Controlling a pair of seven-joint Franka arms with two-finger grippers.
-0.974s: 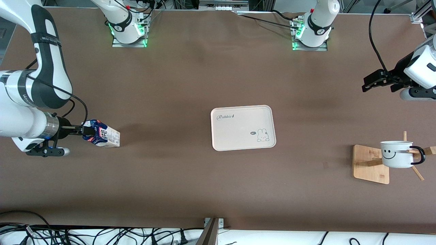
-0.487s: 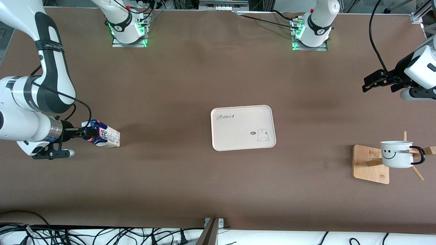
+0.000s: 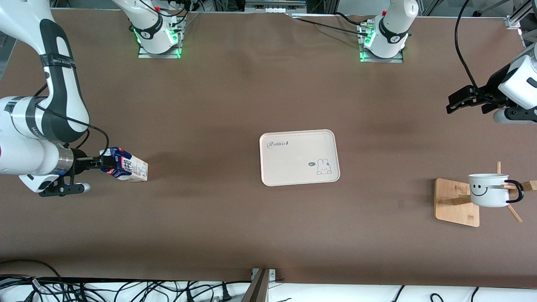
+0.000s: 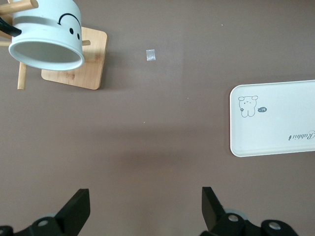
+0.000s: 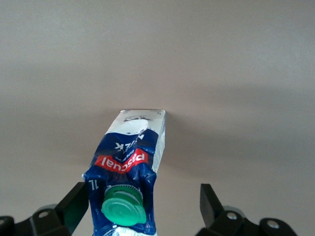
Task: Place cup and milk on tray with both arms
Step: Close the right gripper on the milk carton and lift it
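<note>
The milk (image 3: 128, 167) stands on the table at the right arm's end; its blue top and green cap show in the right wrist view (image 5: 133, 167). My right gripper (image 3: 107, 163) is open around the carton's top (image 5: 143, 192), which sits closer to one finger. The cup (image 3: 488, 191) hangs on a wooden rack at the left arm's end and shows in the left wrist view (image 4: 47, 34). My left gripper (image 3: 452, 105) is open and empty over bare table (image 4: 146, 194). The tray (image 3: 300, 157) lies empty mid-table, also in the left wrist view (image 4: 275, 123).
The wooden rack base (image 3: 455, 203) with its pegs holds the cup, and it also shows in the left wrist view (image 4: 78, 69). A small bit of tape (image 3: 400, 203) lies on the table between rack and tray. Cables run along the table's front edge.
My right arm has shifted slightly at the carton, toward the tray and back; the carton stays in place. The left arm has not moved.
</note>
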